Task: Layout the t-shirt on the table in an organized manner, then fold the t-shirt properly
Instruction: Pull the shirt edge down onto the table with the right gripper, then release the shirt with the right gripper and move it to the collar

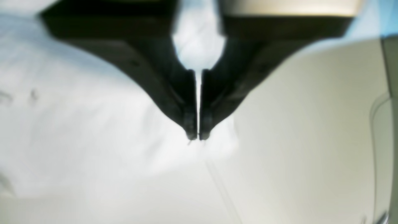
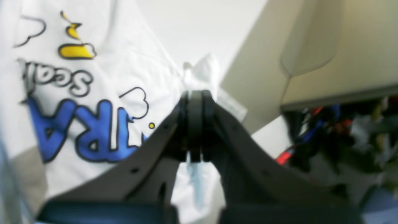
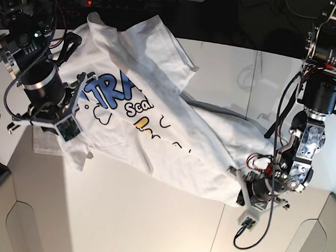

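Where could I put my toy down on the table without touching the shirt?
The table is bare along its near side, below the t-shirt, between the two rounded corner cut-outs. Another bare patch lies at the far side, above the shirt. The middle is crowded: shirt lying below left gripper and right gripper.

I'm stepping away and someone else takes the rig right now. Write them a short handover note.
Left gripper: almost shut, tips at the white cloth at the t-shirt's edge; whether it pinches the fabric is too blurred to confirm.
Right gripper: shut and empty, above the t-shirt beside the blue print.
T-shirt: print up, lying diagonally between the two arms over the table, wrinkled, one part hanging past the far edge.
Done: one end reached.
Left: lay it flat and square on the table, then every fold.
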Controlling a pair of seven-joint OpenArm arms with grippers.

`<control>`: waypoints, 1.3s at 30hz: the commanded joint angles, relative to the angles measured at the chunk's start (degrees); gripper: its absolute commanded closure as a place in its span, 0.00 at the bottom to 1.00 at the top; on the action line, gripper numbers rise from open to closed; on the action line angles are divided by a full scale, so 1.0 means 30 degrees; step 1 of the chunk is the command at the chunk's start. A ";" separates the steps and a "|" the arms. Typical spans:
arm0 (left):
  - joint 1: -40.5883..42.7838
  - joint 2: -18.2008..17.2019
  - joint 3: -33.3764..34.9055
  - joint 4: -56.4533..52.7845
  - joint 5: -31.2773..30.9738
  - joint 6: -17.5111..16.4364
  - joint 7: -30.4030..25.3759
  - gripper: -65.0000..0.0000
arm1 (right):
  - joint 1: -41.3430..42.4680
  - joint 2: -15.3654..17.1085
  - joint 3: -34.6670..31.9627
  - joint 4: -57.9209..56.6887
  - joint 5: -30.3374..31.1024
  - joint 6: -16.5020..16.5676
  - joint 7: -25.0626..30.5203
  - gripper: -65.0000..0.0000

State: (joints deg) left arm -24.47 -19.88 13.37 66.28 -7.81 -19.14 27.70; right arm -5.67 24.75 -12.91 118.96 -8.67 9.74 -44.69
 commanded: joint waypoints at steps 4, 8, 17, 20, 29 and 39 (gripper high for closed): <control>-0.2339 0.0758 0.0036 -0.1435 -0.0044 -0.0284 0.0284 1.00 | 0.1661 -0.1151 0.0386 -0.3920 0.1049 -0.0168 0.0233 1.00; -0.4299 0.1683 0.0605 -0.6280 -0.0117 -0.0940 0.0576 1.00 | 0.3082 -0.1770 0.0386 -0.8116 0.1275 -0.0109 -0.0015 1.00; -0.5967 0.2193 0.2659 -1.3784 0.0911 -0.0313 -0.0459 1.00 | 0.4932 -0.2586 0.0386 -1.2116 0.3402 0.0903 0.1173 1.00; -0.5967 0.1741 0.3126 -1.4047 0.2514 0.2892 -0.0503 1.00 | 0.6513 -0.3177 0.0386 -1.4899 0.3388 0.0896 0.1829 1.00; -0.6564 0.0168 0.3162 -1.4047 0.3322 0.7060 -0.2310 1.00 | 1.1963 -0.4087 0.0393 -2.3343 0.2936 0.0882 0.4911 1.00; -0.6754 0.0073 0.3162 -1.2087 0.1960 0.4852 -0.2535 1.00 | 1.5970 -0.4131 0.0393 -2.3686 0.2900 0.0911 0.5829 1.00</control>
State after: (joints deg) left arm -42.57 -19.25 22.92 28.99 -2.44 -5.15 21.04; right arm 40.29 12.16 -11.99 46.92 -0.05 12.56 -28.27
